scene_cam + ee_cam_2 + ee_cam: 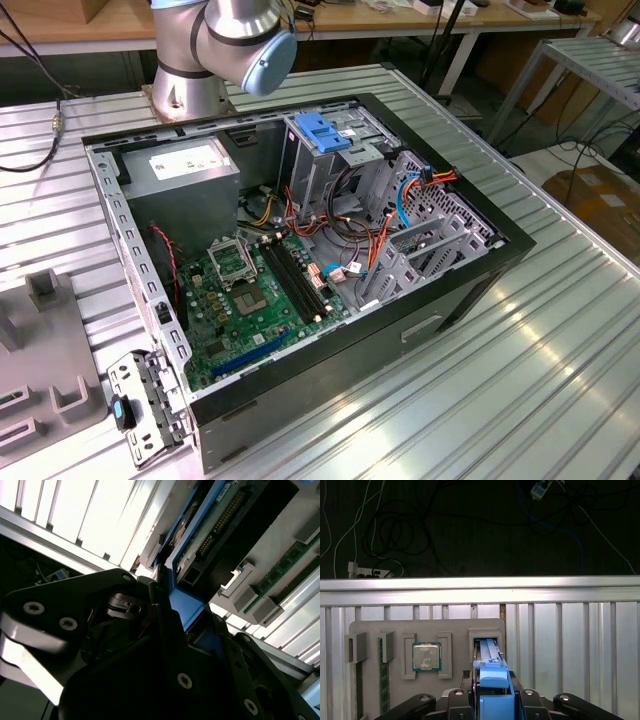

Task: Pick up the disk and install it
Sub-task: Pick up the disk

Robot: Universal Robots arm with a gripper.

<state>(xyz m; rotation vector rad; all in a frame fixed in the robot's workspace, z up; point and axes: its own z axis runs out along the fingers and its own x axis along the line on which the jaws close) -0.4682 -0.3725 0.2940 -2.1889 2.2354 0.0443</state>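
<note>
The disk (492, 680), a silver metal hard drive with blue plastic side rails, stands on edge at the pocket of the grey moulded fixture tray (370, 630). My black end effector (492, 702) reads as clamped on it, jaws pressed to its broad faces. I cannot tell whether its lower edge has left the pocket. In the second wrist view the disk (210, 530) shows its circuit-board face and connector row beyond the end effector (170, 615). I judge the on-edge grip suits the flat faces and leaves the rails free.

The pocket walls sit close around the disk, so there is little sideways room. The square silver processor chip (426, 657) lies in the neighbouring recess, and the green memory stick (382, 680) beyond it. On the other side the ribbed aluminium bench (570, 645) is open, and its far edge runs just past the tray.

In the exterior view the open black computer case (470, 290) lies beside the tray (50, 350), with a bare blue plastic bracket (322, 130) atop its drive cage.
</note>
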